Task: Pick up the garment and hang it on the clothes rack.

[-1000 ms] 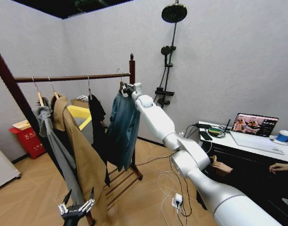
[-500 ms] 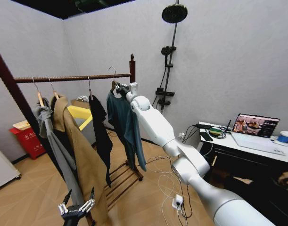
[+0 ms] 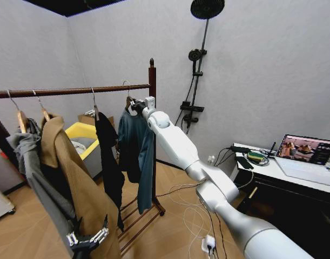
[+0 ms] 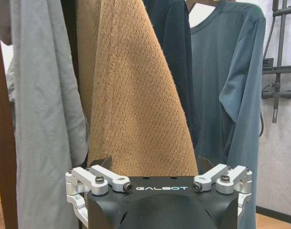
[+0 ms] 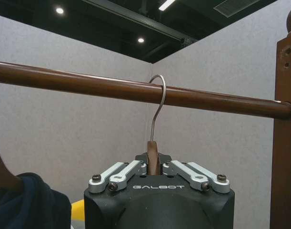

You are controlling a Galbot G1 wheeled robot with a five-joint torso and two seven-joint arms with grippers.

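**Hook at the rack bar**

The right gripper clamps the hanger of the garment, its hook over the rack bar beside the post. Best lower until the hook seats, then release. Left gripper, open, hangs low beneath the bar.

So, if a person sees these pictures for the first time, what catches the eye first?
Most striking is the right gripper, raised to the clothes rack and shut on the hanger of the teal garment, whose metal hook curves over the bar near the right post. Beside it hang a black top, a long tan coat and a grey jacket, with the left gripper low before the coat.
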